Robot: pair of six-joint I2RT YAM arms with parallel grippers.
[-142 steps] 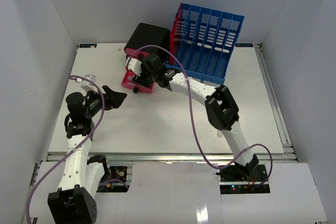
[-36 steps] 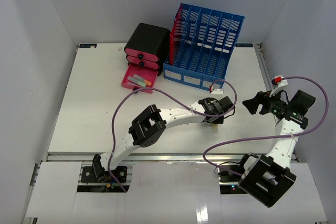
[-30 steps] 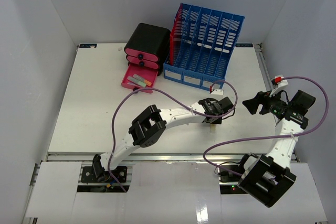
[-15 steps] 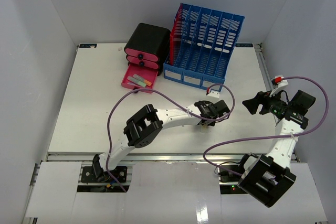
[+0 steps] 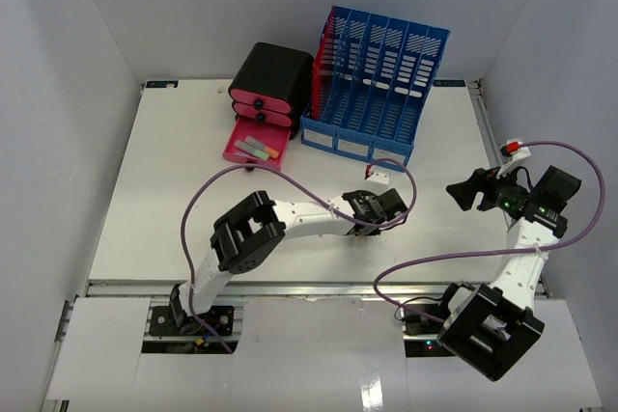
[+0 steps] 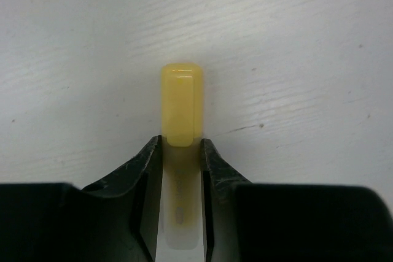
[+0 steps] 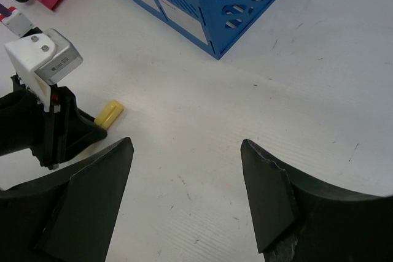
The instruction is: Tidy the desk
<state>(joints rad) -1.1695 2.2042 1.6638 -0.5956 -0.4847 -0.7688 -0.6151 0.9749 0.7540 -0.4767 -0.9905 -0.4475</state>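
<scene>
Yellow marker (image 6: 182, 99): nipped endwise in closed left hand (image 6: 182, 144) for carrying off the surface (image 6: 295, 47); held right hand (image 7: 185, 148) wide open, empty.

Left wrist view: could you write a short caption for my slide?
Left end effector grips a yellow marker lying on the white desk.

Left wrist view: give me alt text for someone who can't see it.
A yellow marker sticks out from between the left gripper's two black jaws, which press on its sides. The white desk fills the rest of the picture.
</scene>
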